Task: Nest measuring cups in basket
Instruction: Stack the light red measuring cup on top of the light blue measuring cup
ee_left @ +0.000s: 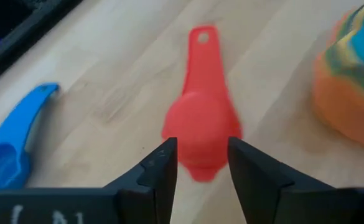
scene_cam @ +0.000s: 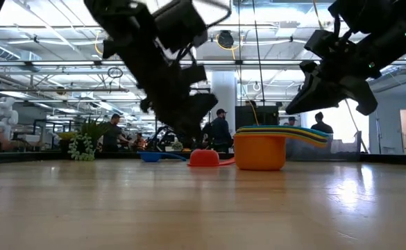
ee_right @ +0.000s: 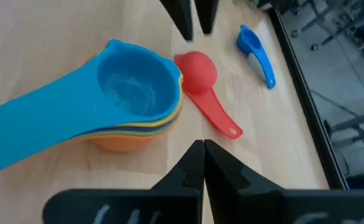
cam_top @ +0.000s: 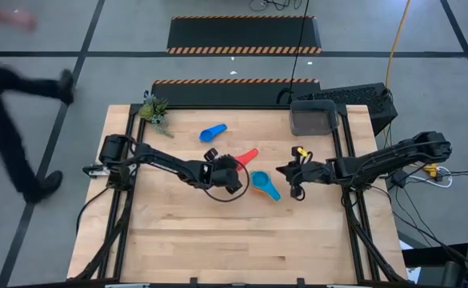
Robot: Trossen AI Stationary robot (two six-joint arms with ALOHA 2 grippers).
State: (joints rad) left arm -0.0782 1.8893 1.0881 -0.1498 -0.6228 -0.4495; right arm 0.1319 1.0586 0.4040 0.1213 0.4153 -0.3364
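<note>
The red cup (ee_left: 200, 127) lies bowl-down mid-surface, just beside the nested stack (ee_right: 132, 102). It looks light, stiff and slick (likely to skate). The left end effector (ee_left: 201, 163), fingers apart, straddles its bowl; the handle seems a surer hold. The right end effector (ee_right: 203, 155) is closed.

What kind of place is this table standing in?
Probably a large robotics lab or workshop hall. The low view shows an open industrial ceiling with beams and strip lights, and people standing among benches. From above, hazard-striped floor mats and cables lie beyond the wooden table.
</note>
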